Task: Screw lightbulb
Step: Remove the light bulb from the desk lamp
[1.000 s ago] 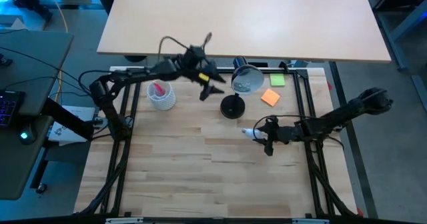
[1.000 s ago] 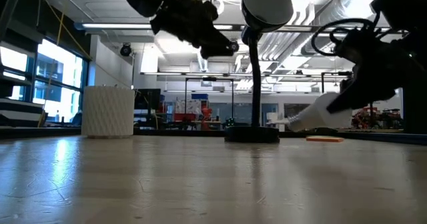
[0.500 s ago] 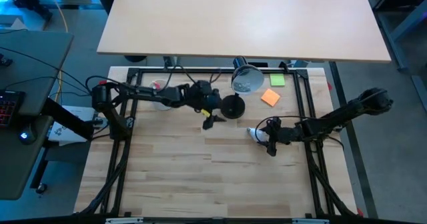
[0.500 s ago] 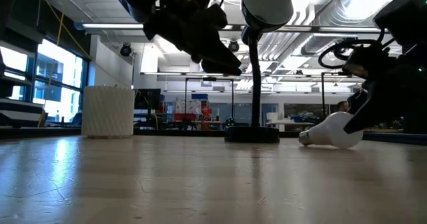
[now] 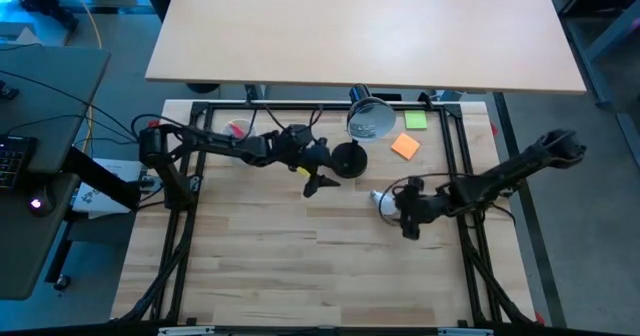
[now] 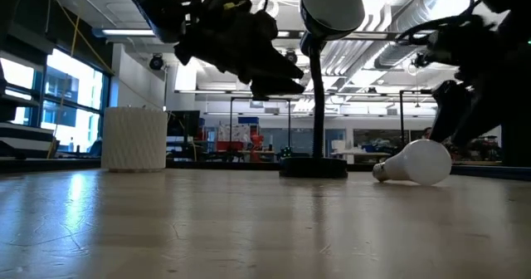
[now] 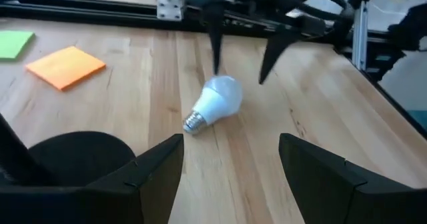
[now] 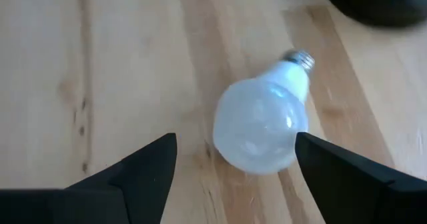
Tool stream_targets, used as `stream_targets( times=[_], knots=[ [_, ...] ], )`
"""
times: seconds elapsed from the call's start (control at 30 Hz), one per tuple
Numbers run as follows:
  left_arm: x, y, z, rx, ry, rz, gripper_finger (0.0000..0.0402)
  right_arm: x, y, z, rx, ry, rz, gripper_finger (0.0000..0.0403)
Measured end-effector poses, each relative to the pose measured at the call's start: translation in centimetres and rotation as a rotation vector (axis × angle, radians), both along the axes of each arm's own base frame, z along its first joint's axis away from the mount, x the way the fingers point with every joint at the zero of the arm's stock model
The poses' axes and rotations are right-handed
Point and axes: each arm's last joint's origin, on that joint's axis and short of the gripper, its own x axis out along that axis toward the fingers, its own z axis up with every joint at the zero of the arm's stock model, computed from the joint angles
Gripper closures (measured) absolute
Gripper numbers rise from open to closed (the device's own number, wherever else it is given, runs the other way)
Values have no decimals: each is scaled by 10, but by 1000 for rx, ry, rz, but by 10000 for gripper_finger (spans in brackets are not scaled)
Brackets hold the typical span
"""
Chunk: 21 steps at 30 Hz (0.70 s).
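The white lightbulb (image 5: pixel 381 200) lies on its side on the wooden table (image 5: pixel 300 266), its silvery screw base (image 7: pixel 193 123) pointing toward the black desk lamp's round foot (image 5: pixel 348 159). My right gripper (image 8: pixel 233 171) hovers open just above and behind the bulb (image 8: pixel 263 121), touching nothing. My left gripper (image 5: pixel 321 182) stands open beside the lamp's foot, above the table, facing the bulb (image 7: pixel 213 103) with nothing between its fingers. The lamp's head (image 5: pixel 370 119) leans over the far side.
A white ribbed cup (image 6: pixel 133 138) stands at the far left, partly under my left arm. An orange note (image 5: pixel 405 146) and a green note (image 5: pixel 415 120) lie to the right of the lamp. A black frame (image 5: pixel 468 166) borders the table.
My right gripper has lowered the tilted bulb onto the table, opened and let it go, then risen a little; the bulb now lies on its side. My left gripper has come down from beside the lamp's head toward the near edge, stopping next to the lamp's foot.
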Motion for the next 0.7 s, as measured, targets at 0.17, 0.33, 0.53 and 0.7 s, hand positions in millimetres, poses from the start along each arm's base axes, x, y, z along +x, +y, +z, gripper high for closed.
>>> stream_targets(
  times=[0.17,0.33,0.53,0.7],
  knots=[
    [6,-6,-18,-11,15,-6,160,0,10,-7,-140,50,196,101],
    [14,-12,-41,-42,49,-15,160,5,15,-12,-277,38,235,101],
    [21,-13,-55,-83,38,-8,160,11,20,-15,-302,2,241,101],
    [22,-13,-53,-81,15,-11,160,16,23,-21,-286,-1,248,101]
  ],
)
